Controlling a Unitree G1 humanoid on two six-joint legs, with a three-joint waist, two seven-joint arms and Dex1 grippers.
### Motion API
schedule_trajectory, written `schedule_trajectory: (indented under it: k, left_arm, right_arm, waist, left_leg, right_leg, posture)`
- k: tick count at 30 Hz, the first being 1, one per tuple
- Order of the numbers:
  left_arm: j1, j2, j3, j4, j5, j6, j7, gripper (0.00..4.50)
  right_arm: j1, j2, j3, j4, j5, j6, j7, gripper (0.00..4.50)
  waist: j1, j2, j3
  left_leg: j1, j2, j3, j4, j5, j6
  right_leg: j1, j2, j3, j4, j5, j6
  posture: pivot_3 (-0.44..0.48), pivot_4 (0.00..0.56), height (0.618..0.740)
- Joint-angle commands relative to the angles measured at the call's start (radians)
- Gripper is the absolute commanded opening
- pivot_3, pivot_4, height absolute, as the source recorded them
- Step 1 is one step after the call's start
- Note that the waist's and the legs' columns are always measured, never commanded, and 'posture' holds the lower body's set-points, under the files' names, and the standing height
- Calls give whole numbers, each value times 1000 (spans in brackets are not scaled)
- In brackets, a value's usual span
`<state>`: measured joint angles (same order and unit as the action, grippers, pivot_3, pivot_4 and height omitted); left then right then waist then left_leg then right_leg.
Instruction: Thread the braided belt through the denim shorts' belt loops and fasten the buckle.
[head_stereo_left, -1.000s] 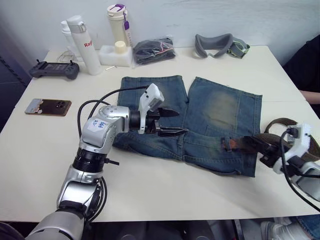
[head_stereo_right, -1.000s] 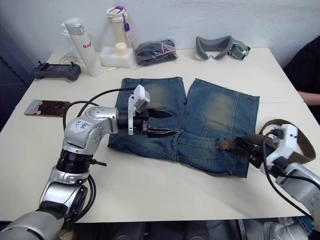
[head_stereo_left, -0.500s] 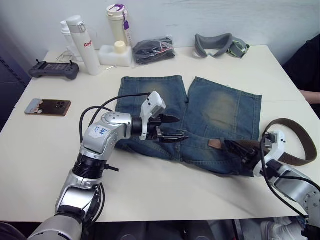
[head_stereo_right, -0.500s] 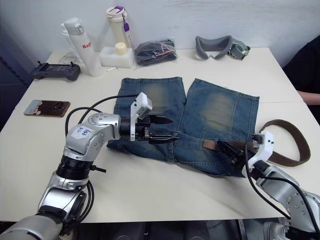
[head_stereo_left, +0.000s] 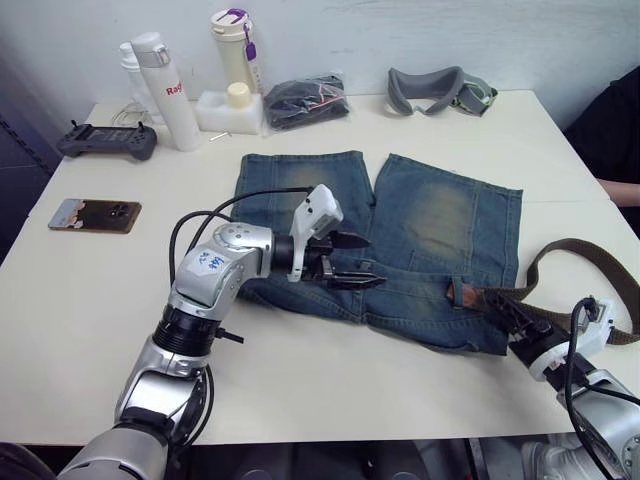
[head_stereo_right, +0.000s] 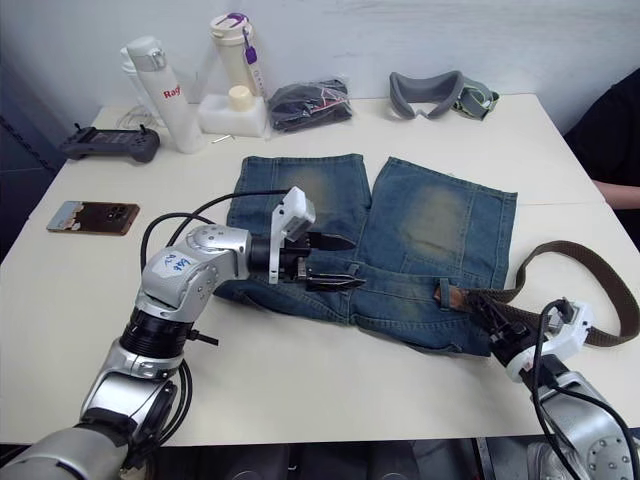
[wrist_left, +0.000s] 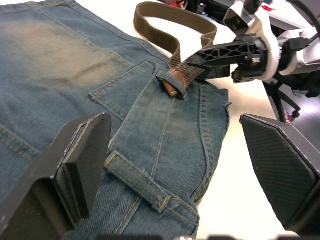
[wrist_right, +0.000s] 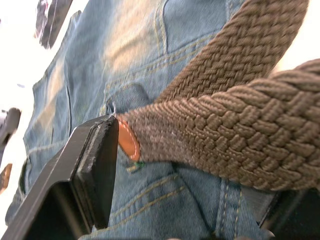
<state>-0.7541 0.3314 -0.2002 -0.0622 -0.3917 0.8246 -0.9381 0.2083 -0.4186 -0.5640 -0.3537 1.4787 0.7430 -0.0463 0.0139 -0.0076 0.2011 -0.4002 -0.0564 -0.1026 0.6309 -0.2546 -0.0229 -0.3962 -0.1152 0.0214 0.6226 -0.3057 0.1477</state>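
Observation:
The denim shorts (head_stereo_left: 440, 215) lie flat in the middle of the table, waistband toward me. The braided belt (head_stereo_left: 570, 250) loops over the table's right side. Its leather-tipped end (head_stereo_left: 457, 293) is tucked under a belt loop (wrist_left: 181, 93) at the waistband's right end. My right gripper (head_stereo_left: 500, 310) sits just right of that tip, open, with the belt lying between its fingers (wrist_right: 95, 165). My left gripper (head_stereo_left: 372, 262) is open over the middle of the waistband, with another belt loop (wrist_left: 142, 186) between its fingers (wrist_left: 80, 165). The buckle is hidden.
Along the table's back edge stand a white bottle (head_stereo_left: 165, 90), a cream tumbler (head_stereo_left: 232, 50), a black bundled cloth (head_stereo_left: 305, 100) and a grey headset (head_stereo_left: 440, 90). A controller (head_stereo_left: 108, 140) and a phone (head_stereo_left: 95, 214) lie at the left. A person's dark sleeve (head_stereo_left: 610, 130) is at the right edge.
My right gripper has opened, gone left along the waistband and then drawn back toward the near right corner. The left gripper has shifted slightly right along the waistband.

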Motion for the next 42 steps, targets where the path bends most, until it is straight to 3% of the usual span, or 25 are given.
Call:
schedule_trajectory:
  k: [1, 4, 9, 15, 21, 26, 31, 42]
  left_arm:
    - [-15, 5, -3, -6, -14, -22, -12, 4500]
    - [-9, 9, -6, -12, -12, -24, -10, 4500]
    - [-1, 15, -4, -29, -17, -15, -5, 4500]
    - [2, 13, -3, -38, -18, -12, 6, 4500]
    - [1, 20, -23, -41, -10, -22, -3, 4500]
    - [-4, 28, -54, -31, 13, -55, -10, 4500]
    - [0, 23, -72, -28, 15, -72, -9, 4500]
    - [-10, 6, -90, 1, 19, -102, -11, 4500]
  right_arm:
    - [-24, 22, -6, -25, 38, -36, -14, 3281]
    - [-40, 31, 18, -30, 38, -36, -4, 2473]
    - [-71, 22, 76, -48, 3, -27, 0, 17]
    - [-133, -4, 204, -34, -147, -8, 41, 17]
    - [-180, -47, 248, 33, -270, 0, 107, 17]
    - [-182, -75, 193, 51, -193, 50, 157, 1942]
    - [-131, -174, 161, 7, -154, 127, 224, 4375]
    - [-88, -519, 152, 1, -280, 252, 524, 4448]
  waist:
    - [-1, 0, 0]
    - [-4, 0, 0]
    - [-7, 0, 0]
    - [-16, 0, 0]
    - [-16, 0, 0]
    - [-15, 0, 0]
    - [-7, 0, 0]
    - [8, -1, 0]
  left_leg:
    - [0, 0, 0, 0, 0, 0]
    - [0, 0, 0, 0, 0, 0]
    - [0, 0, 0, 0, 0, 0]
    - [0, 0, 0, -1, 0, 0]
    - [0, 0, 1, -1, 0, 0]
    - [1, 0, 1, -1, 0, 0]
    - [1, 0, 0, 0, 0, 0]
    - [1, 0, 2, 1, 0, 1]
  right_leg:
    - [0, 0, 0, 0, 0, 0]
    - [0, 0, 0, 0, 0, 0]
    - [0, 0, 0, 0, 0, 0]
    - [-1, 0, 1, 0, 0, 0]
    - [-1, 0, 1, 0, 0, 0]
    - [0, 0, 1, 1, 0, 0]
    - [0, 0, 1, 0, 0, 0]
    - [1, 0, 1, -1, 0, 0]
  posture:
    - [0, 150, 740]
    - [0, 150, 740]
    - [0, 150, 740]
    - [0, 150, 740]
    - [0, 150, 740]
    - [0, 150, 740]
    - [0, 150, 740]
    - [0, 150, 740]
